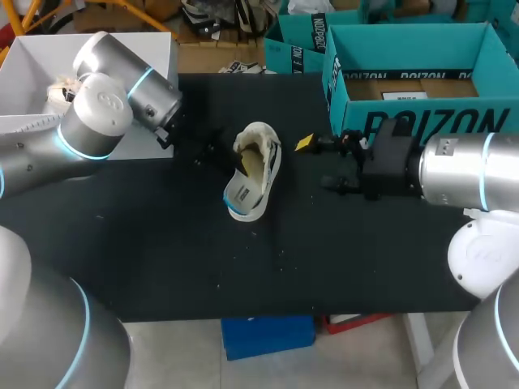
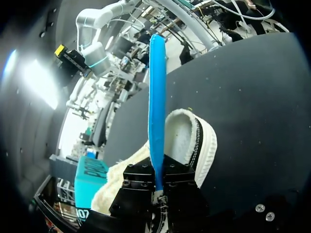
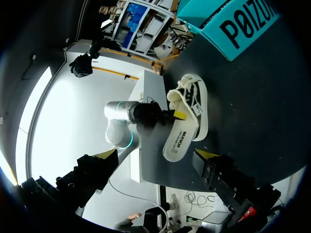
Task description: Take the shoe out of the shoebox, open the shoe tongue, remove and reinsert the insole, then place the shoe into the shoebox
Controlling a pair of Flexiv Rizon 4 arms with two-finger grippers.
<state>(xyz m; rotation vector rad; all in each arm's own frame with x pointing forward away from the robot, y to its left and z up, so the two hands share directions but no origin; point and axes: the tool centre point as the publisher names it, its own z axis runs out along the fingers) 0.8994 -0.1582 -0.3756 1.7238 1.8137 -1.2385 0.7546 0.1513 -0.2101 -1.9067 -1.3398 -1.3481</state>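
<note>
OK, shoe (image 1: 263, 150) is out on the black table (image 1: 162, 243), approx mid-table and well apart from the teal shoebox (image 1: 413, 121) at the far right.

Left gripper (image 1: 217, 152) comes in from the L and sits right at the shoe's left side. Its wrist cam shows the black fingers (image 2: 133, 187) pinched tight on the insole (image 2: 156, 97). The insole is seen edge-on, a thin blue strip standing straight up out of the grip, w/ the cream shoe (image 2: 187, 136) just behind it.

From above, the insole (image 1: 243, 196) juts from the shoe's near end, pale face showing, blue rim at the tip. Can't tell how much of it sits inside.

Right gripper (image 1: 320, 164) hangs just R of the shoe, not touching it, fingers spread wide w/ nothing btwn them. On the right wrist cam its yellow tips (image 3: 206, 155) stand far apart. The shoe (image 3: 189, 104) lies ahead of them, w/ the left gripper (image 3: 177, 115) against its side and the insole (image 3: 176, 141) poking out toward that cam.
</note>
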